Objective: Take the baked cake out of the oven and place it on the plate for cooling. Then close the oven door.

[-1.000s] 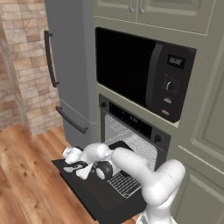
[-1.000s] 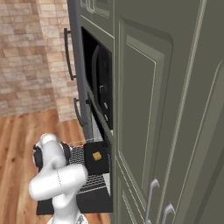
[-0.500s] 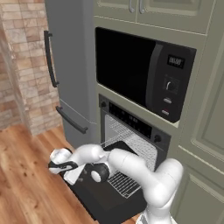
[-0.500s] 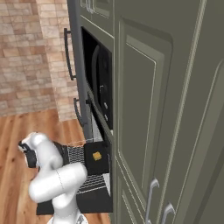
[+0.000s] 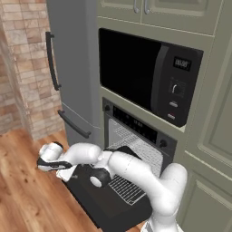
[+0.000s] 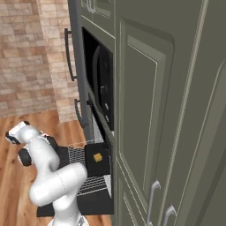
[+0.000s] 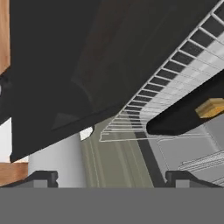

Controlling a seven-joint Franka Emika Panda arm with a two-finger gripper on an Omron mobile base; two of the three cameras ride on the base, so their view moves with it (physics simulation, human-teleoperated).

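Pincer (image 5: 45, 164) swung left, now released, past oven door (image 5: 111, 206) edge.

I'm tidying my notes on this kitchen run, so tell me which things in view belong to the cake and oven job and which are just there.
Part of the job:
- oven, open
- oven door, dropped flat
- wire rack, pulled out
- dark tray on the rack, carrying a small yellow cake
- gripper, jaws open, out past the door's left side

Just there:
- microwave
- grey fridge
- cabinet doors
- brick wall
- wooden floor
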